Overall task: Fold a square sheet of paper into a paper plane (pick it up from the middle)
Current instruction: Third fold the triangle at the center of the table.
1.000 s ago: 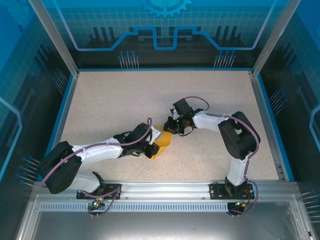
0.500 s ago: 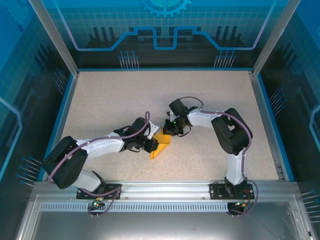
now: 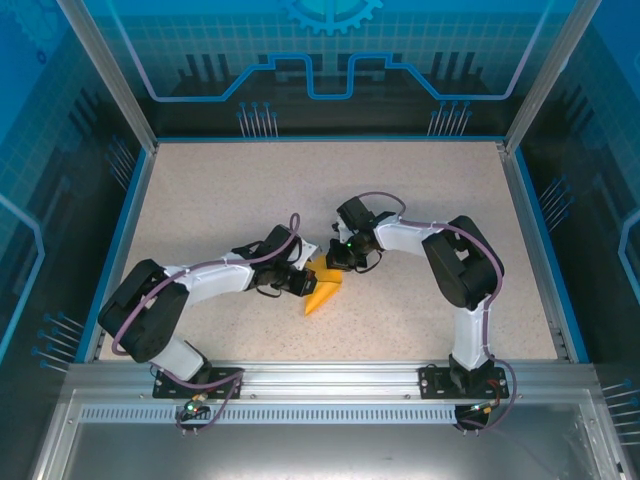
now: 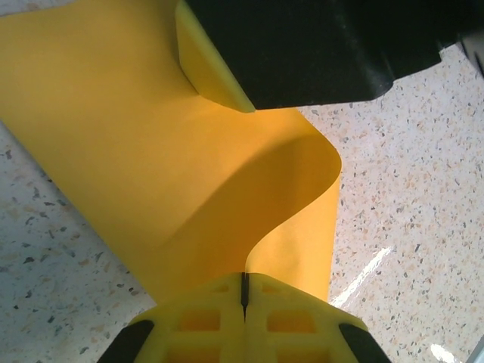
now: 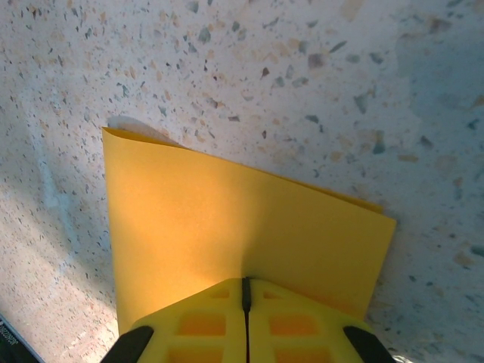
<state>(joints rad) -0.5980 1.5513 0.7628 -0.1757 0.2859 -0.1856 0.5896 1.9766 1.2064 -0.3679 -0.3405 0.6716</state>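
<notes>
The square sheet of paper (image 3: 323,292) is orange-yellow and lies folded near the table's middle, showing as a narrow pointed shape from above. My left gripper (image 3: 305,282) is shut on its left side. In the left wrist view the sheet (image 4: 144,144) curls up in an S-bend out of the shut left gripper (image 4: 243,281), and the black body of the other gripper (image 4: 318,45) sits over its far end. My right gripper (image 3: 338,264) is shut on the sheet's upper end. In the right wrist view the sheet (image 5: 227,219) spreads flat and doubled from the right gripper (image 5: 245,284) over the speckled table.
The speckled table (image 3: 250,200) is framed by a blue rim (image 3: 128,220) and dark, blue-patterned enclosure walls. An aluminium rail (image 3: 330,375) with both arm bases runs along the near edge. The two arms meet at the centre.
The left arm has swung its gripper a little farther from the base, and the right gripper has come down slightly. The paper between them has narrowed from a wide curved flap to a slim pointed shape.
</notes>
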